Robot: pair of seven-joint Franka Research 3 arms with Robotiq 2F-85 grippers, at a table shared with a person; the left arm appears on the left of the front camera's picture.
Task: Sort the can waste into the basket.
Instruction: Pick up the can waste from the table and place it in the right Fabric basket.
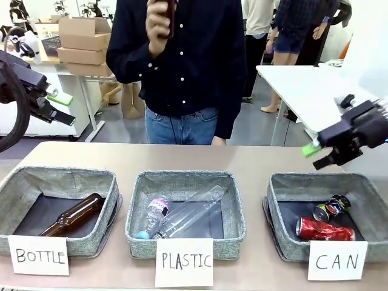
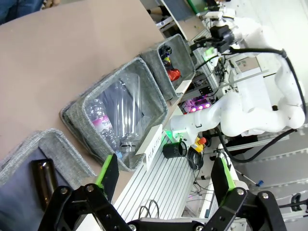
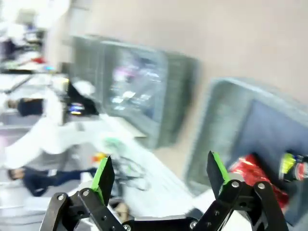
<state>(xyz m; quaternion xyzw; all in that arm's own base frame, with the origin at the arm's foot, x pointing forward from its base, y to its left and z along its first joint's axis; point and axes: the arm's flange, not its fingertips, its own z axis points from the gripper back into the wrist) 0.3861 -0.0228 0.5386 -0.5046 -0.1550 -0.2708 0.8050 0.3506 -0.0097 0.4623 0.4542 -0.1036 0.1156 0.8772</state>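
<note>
Grey PLASTIC bin (image 1: 185, 182) beside CAN basket (image 1: 285, 200), both tools clear.

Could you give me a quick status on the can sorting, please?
Left gripper and right gripper open, empty. Red can and black can in CAN basket. Nothing obstructing.

The right wrist view is motion-blurred: the red can (image 3: 255, 175) is a smear. In the left wrist view, the brown bottle (image 2: 43, 179) is cut off behind the gripper (image 2: 166, 175).

Probably a robotics lab: stacked cardboard boxes (image 1: 85, 39), white tables (image 1: 309, 91), an aluminium frame (image 2: 163, 180) bearing robot arms.
</note>
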